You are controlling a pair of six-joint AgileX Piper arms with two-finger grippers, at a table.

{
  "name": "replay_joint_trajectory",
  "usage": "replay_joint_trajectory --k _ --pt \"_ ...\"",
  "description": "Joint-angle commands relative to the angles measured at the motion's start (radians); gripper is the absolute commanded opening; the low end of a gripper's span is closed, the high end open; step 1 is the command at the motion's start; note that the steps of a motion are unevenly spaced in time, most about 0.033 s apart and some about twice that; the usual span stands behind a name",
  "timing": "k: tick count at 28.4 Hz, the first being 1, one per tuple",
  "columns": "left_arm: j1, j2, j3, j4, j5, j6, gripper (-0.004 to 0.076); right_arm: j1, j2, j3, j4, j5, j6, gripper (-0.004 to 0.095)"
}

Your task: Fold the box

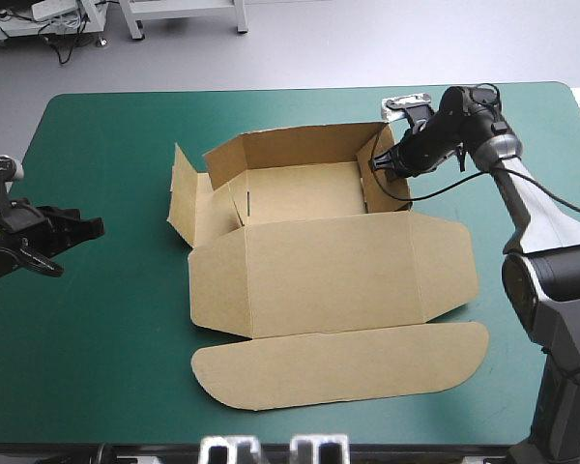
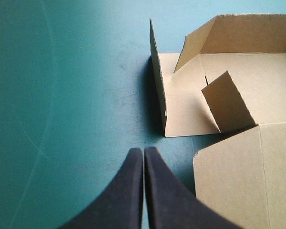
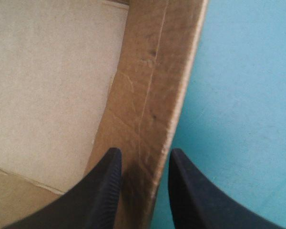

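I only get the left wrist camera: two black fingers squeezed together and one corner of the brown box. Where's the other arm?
Observer: The right gripper is at the box's far right corner, on its raised right wall.
Operator: Is it holding on?
Observer: No, its fingers are open around that wall, one inside the tray, one outside.
Operator: What's at the front?
Observer: The lid lies flat, ending in a long rounded flap.

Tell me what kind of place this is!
Probably a robot lab or workshop: a table with a teal-green cover, a half-folded brown box, and the right gripper, fingers open astride its wall.
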Motion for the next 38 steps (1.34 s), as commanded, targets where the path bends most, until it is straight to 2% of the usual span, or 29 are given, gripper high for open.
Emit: replay_joint_trajectory --k 1,3,4,5,7,12,20,24,27,30,32,33,35,38 --pt "-0.002 -0.009 -0.03 -0.032 -0.053 -0.001 -0.0003 -0.006 -0.037 -0.03 0.026 -0.047 -0.01 0.0304" --pt "-0.002 -0.009 -0.03 -0.032 -0.047 0.004 -0.0003 -0.006 -0.033 -0.03 0.049 -0.044 -0.01 0.0299" --pt "-0.002 -0.007 -0.03 -0.032 -0.045 0.029 -0.0003 -0.006 -0.03 -0.03 0.054 -0.042 -0.01 0.0262" --pt "-0.002 -0.004 -0.03 -0.032 -0.047 0.051 -0.0003 -0.006 -0.027 -0.03 0.061 -0.037 -0.01 0.0201" --pt "0.0 0.008 -0.03 -0.02 -0.067 0.058 -0.0003 -0.006 -0.026 -0.03 0.072 -0.03 -0.004 -0.0028" --pt "0.0 0.049 -0.03 -0.02 -0.149 0.041 -0.0003 -0.006 -0.055 -0.03 0.136 -0.016 0.006 -0.002" --pt "0.0 0.15 -0.03 -0.033 -0.189 0.022 -0.0003 -0.019 -0.206 -0.03 0.168 0.001 0.017 -0.0019" --pt "0.0 0.19 -0.03 -0.099 -0.237 0.022 -0.0003 -0.066 -0.298 -0.03 0.196 0.019 0.029 -0.0019" --pt "0.0 0.215 -0.03 -0.144 -0.284 0.022 -0.0003 -0.121 -0.362 -0.032 0.259 0.064 0.02 -0.0019" --pt "0.0 0.231 -0.03 -0.223 -0.325 0.028 -0.0003 -0.173 -0.424 -0.032 0.272 0.103 0.016 -0.0019" --pt "0.0 0.247 -0.03 -0.321 -0.328 0.07 -0.0003 -0.201 -0.468 -0.032 0.272 0.118 0.014 -0.0019" --pt "0.0 0.262 -0.03 -0.448 -0.312 0.139 -0.0003 -0.224 -0.503 -0.032 0.272 0.126 0.014 -0.0019" --pt "0.0 0.275 -0.03 -0.557 -0.291 0.219 -0.0003 -0.249 -0.542 -0.032 0.278 0.133 0.014 -0.0019" --pt "0.0 0.287 -0.03 -0.682 -0.251 0.294 -0.0003 -0.308 -0.612 -0.032 0.365 0.122 -0.001 -0.002"
